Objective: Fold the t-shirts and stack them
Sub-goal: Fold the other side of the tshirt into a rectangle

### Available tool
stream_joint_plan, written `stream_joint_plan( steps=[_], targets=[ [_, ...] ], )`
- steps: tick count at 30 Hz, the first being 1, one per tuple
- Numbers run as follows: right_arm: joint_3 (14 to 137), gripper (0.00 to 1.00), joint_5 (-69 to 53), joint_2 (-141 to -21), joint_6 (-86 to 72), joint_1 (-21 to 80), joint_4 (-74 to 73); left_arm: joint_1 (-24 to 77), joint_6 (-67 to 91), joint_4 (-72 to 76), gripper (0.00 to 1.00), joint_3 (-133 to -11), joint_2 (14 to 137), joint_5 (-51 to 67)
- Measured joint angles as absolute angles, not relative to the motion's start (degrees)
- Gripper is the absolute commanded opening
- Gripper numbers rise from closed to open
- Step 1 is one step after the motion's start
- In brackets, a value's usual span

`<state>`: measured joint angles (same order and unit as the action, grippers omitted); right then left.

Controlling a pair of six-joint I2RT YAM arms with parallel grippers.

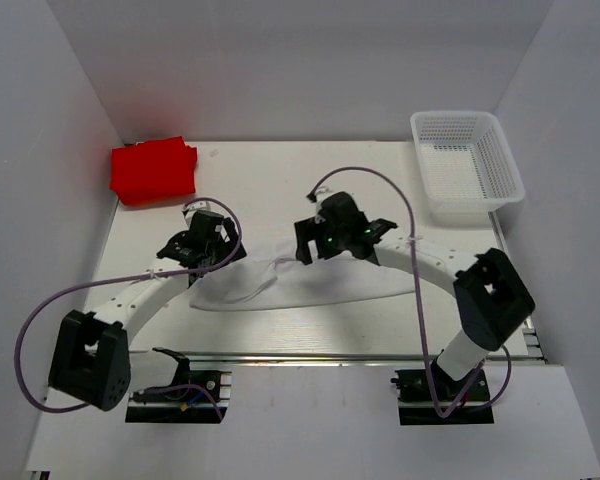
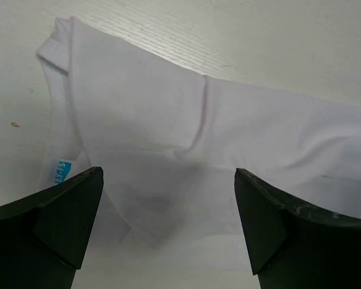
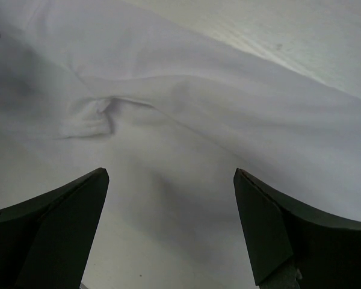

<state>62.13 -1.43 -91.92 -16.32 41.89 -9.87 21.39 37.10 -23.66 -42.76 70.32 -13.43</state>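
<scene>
The white t-shirt point(image 1: 300, 282) lies spread and partly folded on the table between the two arms. It fills the left wrist view point(image 2: 186, 120), where a blue label point(image 2: 61, 170) shows at its edge, and the right wrist view point(image 3: 186, 120). The red t-shirt point(image 1: 153, 169) sits folded at the back left. My left gripper point(image 1: 202, 243) is open just above the white shirt's left end, holding nothing point(image 2: 168, 198). My right gripper point(image 1: 325, 238) is open above the shirt's upper middle, holding nothing point(image 3: 171, 198).
A white plastic mesh basket point(image 1: 467, 165) stands at the back right. White walls enclose the table on three sides. Purple cables loop over both arms. The table's front edge carries a metal rail point(image 1: 310, 358).
</scene>
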Motion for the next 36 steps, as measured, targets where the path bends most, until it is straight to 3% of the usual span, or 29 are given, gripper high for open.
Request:
stream_joint_plan(
  steps=[11,20,27,36],
  targets=[
    [78.7,0.9,4.8,-109.5,-19.2,53.2,-13.3,16.6,39.1,-17.7,1.0,-42.3,82.7,-14.0],
    [79.4,0.9,14.0,-116.0,-22.6,54.5,-15.9,14.5,39.5,-16.3,1.0,-40.1,83.2,-13.0],
    [76.9,0.9,22.0,-114.1,-24.9,54.8,-18.3,13.2,39.2,-14.6,1.0,-40.1,83.9,-12.4],
    [70.6,0.9,19.2,-100.3,-21.4,54.0,-19.2,12.3,34.8,-15.7,1.0,-46.3,88.4,-9.6]
  ],
)
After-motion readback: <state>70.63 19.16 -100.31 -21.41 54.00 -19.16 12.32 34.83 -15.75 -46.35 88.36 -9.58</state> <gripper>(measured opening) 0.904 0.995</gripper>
